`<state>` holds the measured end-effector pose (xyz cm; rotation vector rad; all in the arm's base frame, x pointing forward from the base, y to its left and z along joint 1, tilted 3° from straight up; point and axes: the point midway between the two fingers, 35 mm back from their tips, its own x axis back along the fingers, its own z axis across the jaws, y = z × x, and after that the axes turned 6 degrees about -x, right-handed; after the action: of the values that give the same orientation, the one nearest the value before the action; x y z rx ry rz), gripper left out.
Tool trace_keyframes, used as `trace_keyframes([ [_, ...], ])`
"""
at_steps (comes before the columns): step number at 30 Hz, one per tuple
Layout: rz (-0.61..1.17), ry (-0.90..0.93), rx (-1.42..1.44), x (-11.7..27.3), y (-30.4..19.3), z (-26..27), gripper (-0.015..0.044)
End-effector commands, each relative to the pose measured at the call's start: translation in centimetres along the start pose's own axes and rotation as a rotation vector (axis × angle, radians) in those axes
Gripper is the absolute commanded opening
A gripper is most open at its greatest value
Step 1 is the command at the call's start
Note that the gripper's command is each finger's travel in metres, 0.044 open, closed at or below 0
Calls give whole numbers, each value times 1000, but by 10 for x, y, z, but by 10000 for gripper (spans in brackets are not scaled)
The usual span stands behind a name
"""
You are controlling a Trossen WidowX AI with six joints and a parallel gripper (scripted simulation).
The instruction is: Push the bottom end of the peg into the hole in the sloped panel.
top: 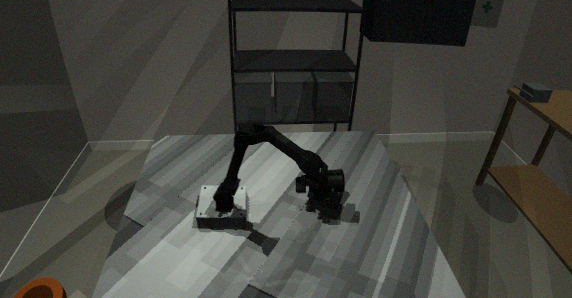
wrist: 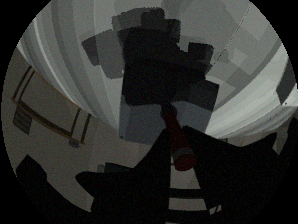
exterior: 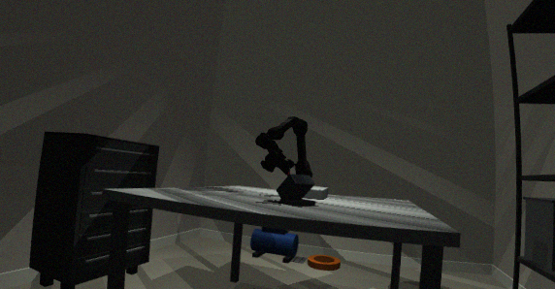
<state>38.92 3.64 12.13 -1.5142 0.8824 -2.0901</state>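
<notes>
A robot's gripper [exterior: 288, 167] [wrist: 174, 131], nearly closed, grips a red peg [exterior: 289, 173] [wrist: 175, 131] whose long axis slants down from the fingers toward the dark hole [wrist: 167, 110] in the sloped panel [exterior: 295, 187] [wrist: 137, 122], its lower end at the opening.

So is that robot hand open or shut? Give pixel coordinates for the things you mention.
The hand [top: 316, 197] [exterior: 290, 165] [wrist: 174, 131] is shut on the red peg [exterior: 289, 173] [wrist: 178, 142]: the wrist view shows the peg gripped between its two dark tips.

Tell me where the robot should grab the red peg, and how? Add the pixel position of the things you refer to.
Probably by the upper part, near the pale band [wrist: 183, 153], coming from the end away from the sloped panel [exterior: 297, 186] [wrist: 142, 125], one finger on each side. The peg [wrist: 175, 135] is long and slim, and its other end points toward the panel.
</notes>
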Motion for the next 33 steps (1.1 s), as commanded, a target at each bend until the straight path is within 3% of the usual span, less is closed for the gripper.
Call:
trace_keyframes([
  [1, -1, -4, -5, -3, 1, -1, 0],
  [33, 0, -3, -5, -22, 1, -2, 0],
])
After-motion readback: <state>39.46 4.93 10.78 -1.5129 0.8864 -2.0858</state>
